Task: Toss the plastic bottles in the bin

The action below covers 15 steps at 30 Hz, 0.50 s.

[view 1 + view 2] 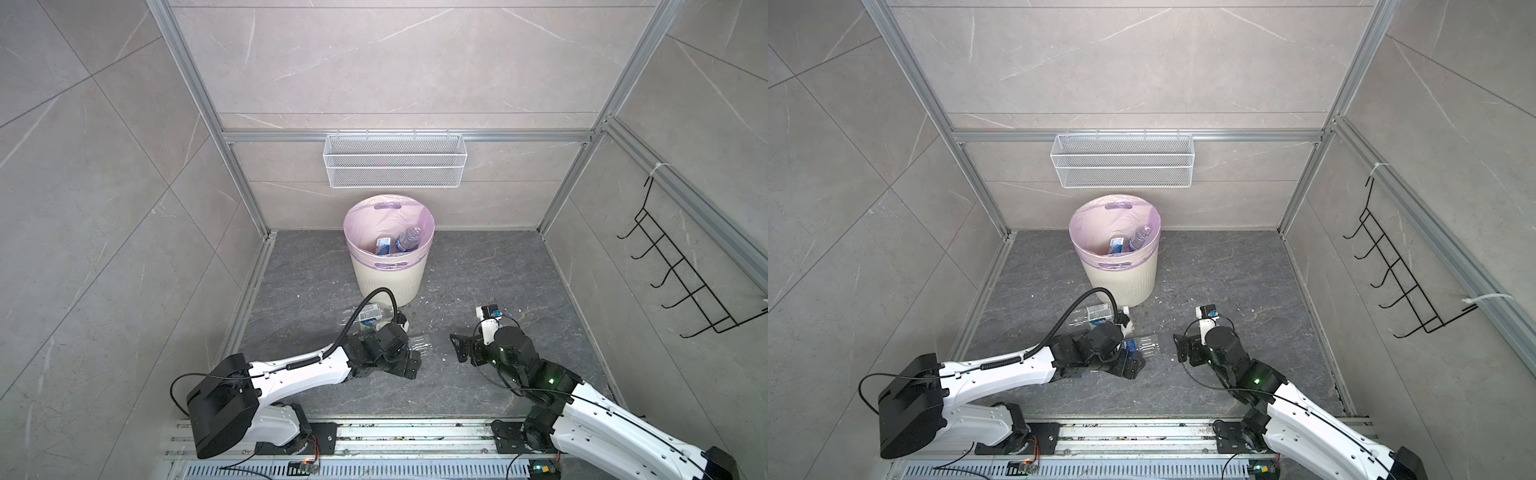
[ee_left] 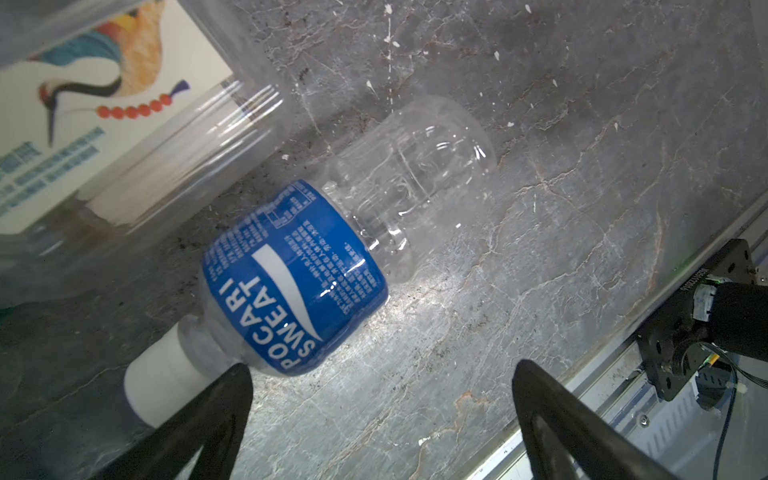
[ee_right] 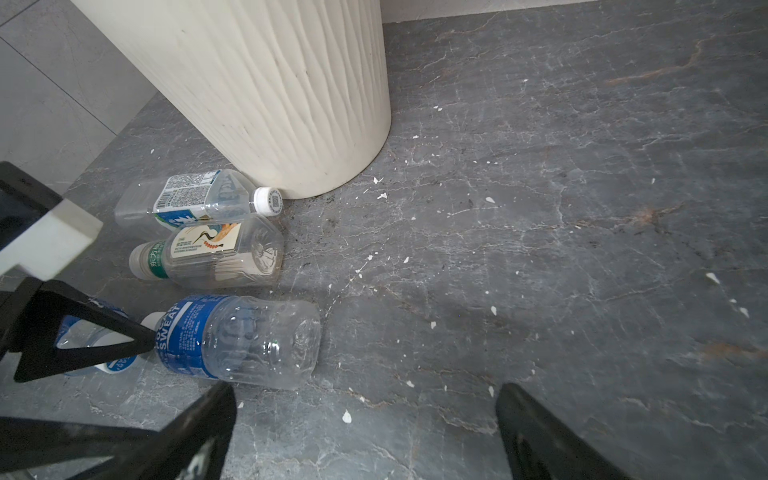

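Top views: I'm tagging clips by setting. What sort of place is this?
Likely a mock bathroom corner built as a robot test cell: marble-look tiled walls held in an aluminium frame, a wire-mesh basket and black hook rack hung on them, and a bag-lined bin on the dark floor.
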Tool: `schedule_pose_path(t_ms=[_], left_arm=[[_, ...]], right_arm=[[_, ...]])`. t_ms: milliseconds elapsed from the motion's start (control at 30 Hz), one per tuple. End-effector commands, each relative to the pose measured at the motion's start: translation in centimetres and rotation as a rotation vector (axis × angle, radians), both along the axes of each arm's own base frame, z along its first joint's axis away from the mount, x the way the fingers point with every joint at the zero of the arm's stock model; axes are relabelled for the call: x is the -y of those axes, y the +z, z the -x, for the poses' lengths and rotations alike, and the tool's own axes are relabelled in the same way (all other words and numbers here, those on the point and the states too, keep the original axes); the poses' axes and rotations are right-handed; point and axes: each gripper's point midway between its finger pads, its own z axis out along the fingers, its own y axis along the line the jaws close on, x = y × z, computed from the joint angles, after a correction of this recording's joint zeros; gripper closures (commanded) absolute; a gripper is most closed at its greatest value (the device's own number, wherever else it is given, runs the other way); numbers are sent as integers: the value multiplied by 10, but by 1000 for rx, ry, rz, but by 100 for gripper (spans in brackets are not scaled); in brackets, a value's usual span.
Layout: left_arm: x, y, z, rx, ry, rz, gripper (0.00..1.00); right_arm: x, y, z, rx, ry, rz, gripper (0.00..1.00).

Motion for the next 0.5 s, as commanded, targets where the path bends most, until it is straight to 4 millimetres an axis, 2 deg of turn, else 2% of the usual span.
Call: schedule_pose_path(t_ms=[0,233,367,467], left_arm=[[6,28,-8,78,-13,38,0],[-5,54,-13,158,-33,-4,0],[-5,57,-15,191,-103,-60,0],[-5,53,-16,202,-165,-130,0]], right_arm=[[2,-6,2,-12,-9,9,0],[4,-5,2,-8,-19,7,0],[5,-6,2,-10,-23,10,1],[6,-5,1,-9,-30,12,0]])
